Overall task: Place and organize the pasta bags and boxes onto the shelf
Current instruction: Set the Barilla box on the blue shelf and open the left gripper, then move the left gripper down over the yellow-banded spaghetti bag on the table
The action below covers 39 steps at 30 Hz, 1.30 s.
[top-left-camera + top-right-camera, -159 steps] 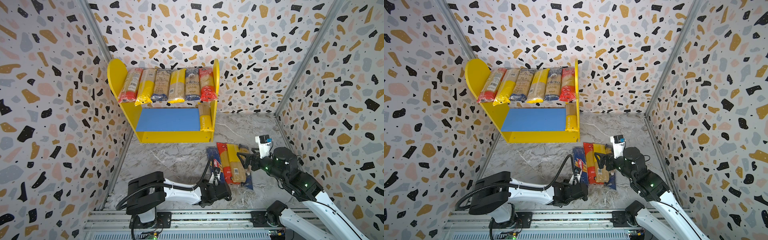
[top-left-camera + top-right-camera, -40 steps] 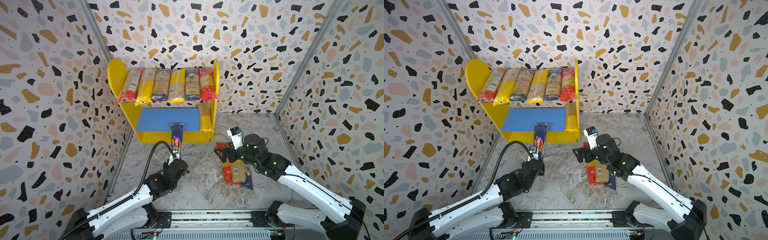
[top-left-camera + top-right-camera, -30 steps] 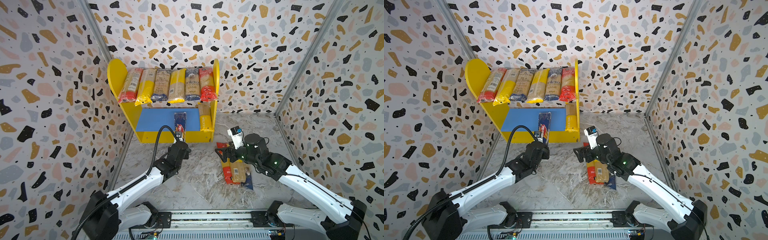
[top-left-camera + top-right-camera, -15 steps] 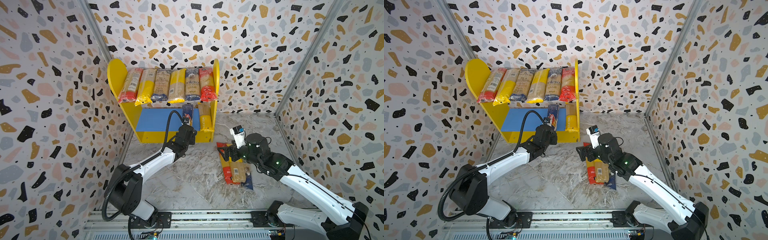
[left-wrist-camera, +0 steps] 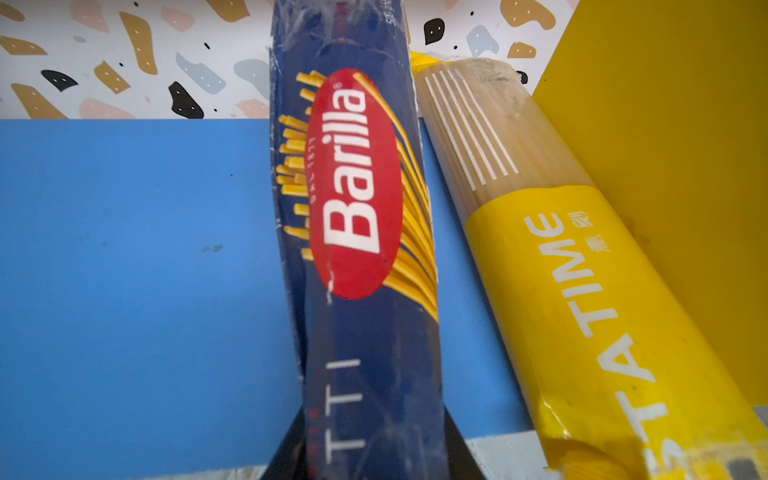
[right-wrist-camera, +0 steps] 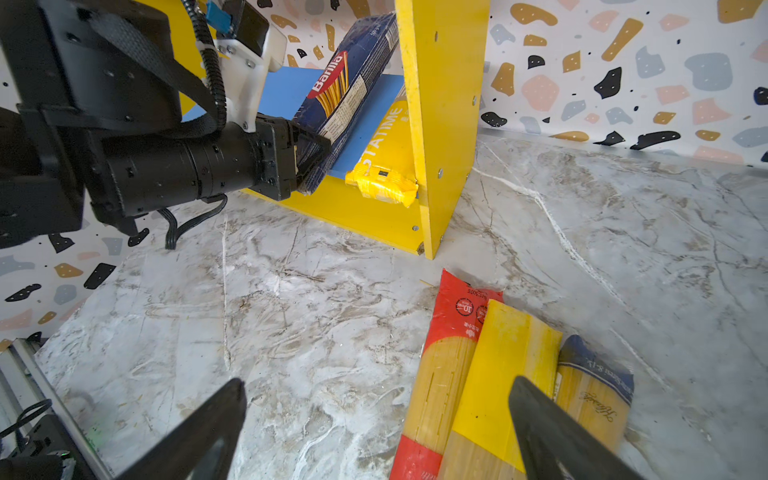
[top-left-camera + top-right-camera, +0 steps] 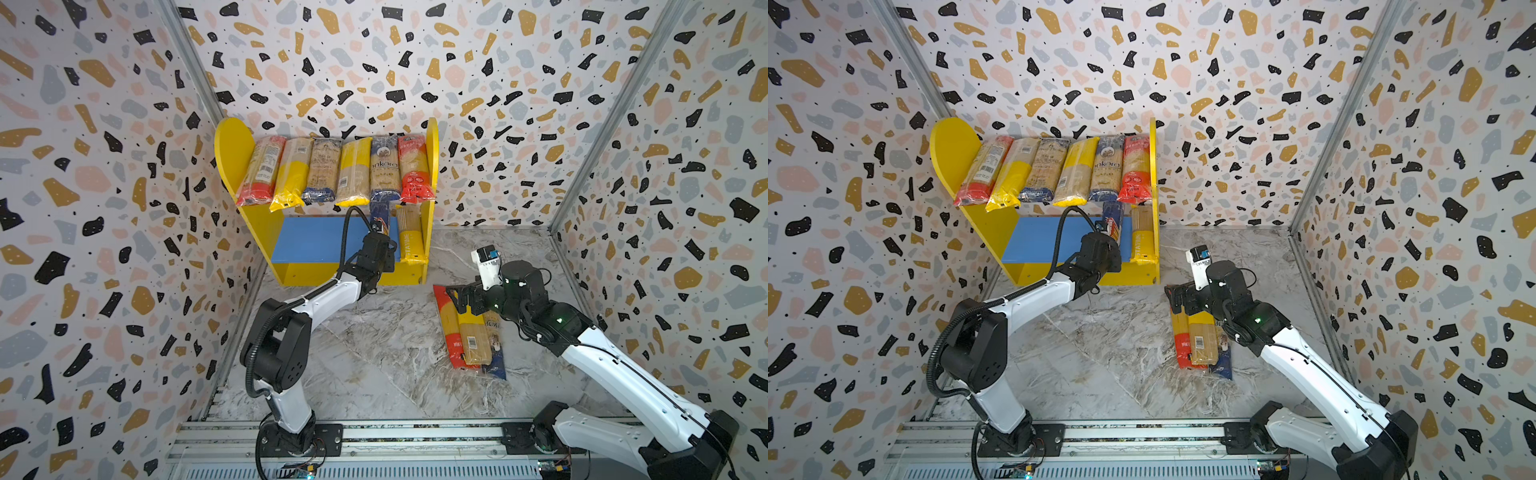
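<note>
Left gripper (image 6: 311, 158) is pinching the near end of the Barilla box (image 5: 357, 187), jaws pressed onto either side of it. The box is over the right end of the shelf's (image 7: 432, 166) blue lower board (image 7: 307, 241), just beside the yellow bag (image 5: 561, 270) that lies against the right side panel. A thin strip of blue shows between the two.

The box isn't flat: its far end is pitched up toward the underside of the upper board. Can't tell whether any of it touches the blue board yet.

To do this step well:
- Drop the far end first. As it sits, it could snag under the upper board.
- Keep it parallel to the yellow bag and close the gap without shoving the bag (its near end already hangs over the board's front edge).
- Slide it in, and release only once it lies flat.

Box looks long, narrow and dark blue, with a red oval carrying the white logo, yellow spaghetti strands fanning out, small print down one side and one long edge scuffed white. Probably rigid enough to push from the end.

Right gripper (image 6: 378, 388) is spread wide and empty, hovering over three bags (image 7: 471, 336) on the desk toward its right edge. The upper board holds a row of six packs (image 7: 336, 170).
</note>
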### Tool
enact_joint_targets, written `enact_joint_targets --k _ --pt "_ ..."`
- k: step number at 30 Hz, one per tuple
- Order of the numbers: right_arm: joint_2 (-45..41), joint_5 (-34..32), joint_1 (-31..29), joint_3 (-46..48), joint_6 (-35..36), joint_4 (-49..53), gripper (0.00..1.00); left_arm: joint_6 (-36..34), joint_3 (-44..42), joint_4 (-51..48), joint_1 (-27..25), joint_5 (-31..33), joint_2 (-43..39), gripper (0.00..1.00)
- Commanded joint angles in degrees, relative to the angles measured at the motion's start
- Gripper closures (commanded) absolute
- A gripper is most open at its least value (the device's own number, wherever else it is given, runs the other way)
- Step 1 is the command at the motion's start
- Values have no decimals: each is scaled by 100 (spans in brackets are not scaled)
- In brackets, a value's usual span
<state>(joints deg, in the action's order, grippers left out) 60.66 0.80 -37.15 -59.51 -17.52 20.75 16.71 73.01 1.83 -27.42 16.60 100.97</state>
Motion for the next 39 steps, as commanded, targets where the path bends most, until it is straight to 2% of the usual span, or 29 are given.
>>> enact_joint_targets --k 1,3,5,6,7,10,12,19,29,34,37,39 --pt "-55 61 50 -323 90 164 1 4 427 1052 85 -6 -109 93" --pt "-37 69 65 -335 97 174 1 -7 410 1074 100 -41 -82 71" --pt "-28 70 69 -343 103 183 1 6 350 1117 99 -106 -120 45" --pt "-20 70 74 -348 115 184 1 8 299 1166 105 -163 -166 36" --pt "-21 76 83 -348 113 188 1 25 239 1191 101 -200 -207 27" --pt "-26 104 84 -342 111 183 1 0 91 1215 101 -165 -359 17" --pt "-41 122 85 -321 107 183 1 35 -61 1215 105 -176 -484 14" --pt "-227 181 85 -103 47 158 1 377 -777 1215 97 -357 -1003 14" --pt "-508 360 83 425 -107 31 1 861 -2197 1502 -182 -397 -2241 14" --pt "-723 321 85 608 -180 55 1 1055 -2651 1327 -675 -173 -2671 14" --pt "-898 57 84 659 -221 227 1 1179 -2869 1144 -1268 70 -2831 14" --pt "-1029 -414 84 653 -271 469 1 1321 -2956 1015 -1769 336 -2857 14"
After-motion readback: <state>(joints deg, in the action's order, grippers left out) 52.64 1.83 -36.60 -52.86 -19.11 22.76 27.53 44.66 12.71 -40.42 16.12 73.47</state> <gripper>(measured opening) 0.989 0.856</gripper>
